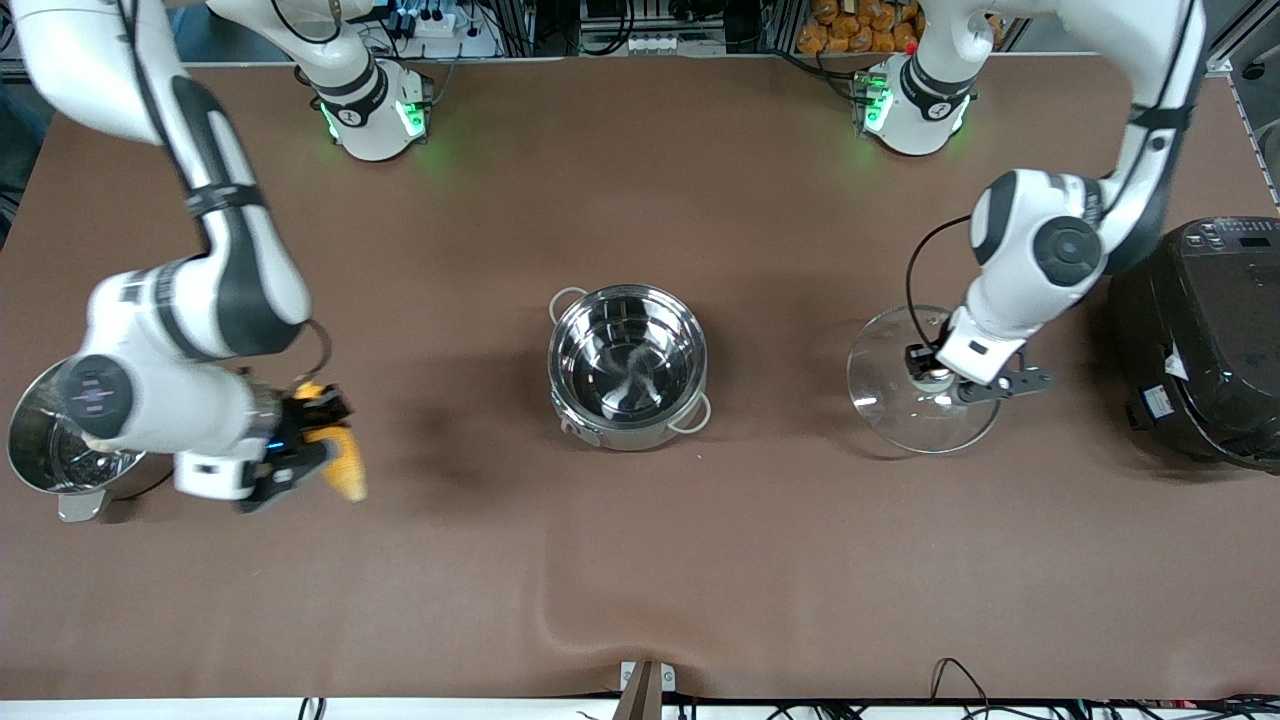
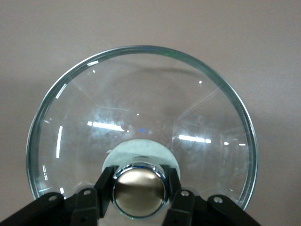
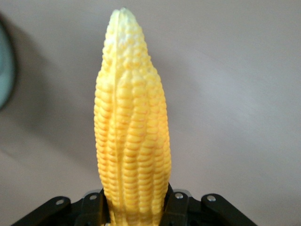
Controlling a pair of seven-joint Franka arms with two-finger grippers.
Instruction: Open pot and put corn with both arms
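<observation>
Corn (image 1: pixel 345 462) is hanging in the air in the front view, a yellow-orange cob clamped at its thick end by the right gripper (image 1: pixel 318 447) and pointing its tapered tip away from the wrist. Both are hanging above bare brown table (image 1: pixel 640 580) toward the right arm's end, and the cob is touching nothing but the fingers (image 3: pixel 175 203). In the right wrist view those black fingers are pressing against the cob's base from both sides, with the kernelled body rising out between them.

Just beside that arm's wrist, a steel steamer pot (image 1: pixel 50 440) is showing partly under the white forearm.

Standing open in the middle of the table is the pot (image 1: pixel 627 365), its shiny smooth inside looking empty and its two wire loop handles sticking out at the rim. It is well apart from both grippers.

Toward the left arm's end, the left gripper (image 1: pixel 935 377) is gripping the knob (image 2: pixel 138 189) of the glass lid (image 1: pixel 915 385), its fingers (image 2: pixel 104 184) closing on either side of the rounded metal-rimmed knob. The lid is off the pot, knob up, over the table between the pot and the big black cooker (image 1: pixel 1205 340). Its rim is being held clear of the cloth. The cooker is standing at the table's edge beside the left arm's elbow.
</observation>
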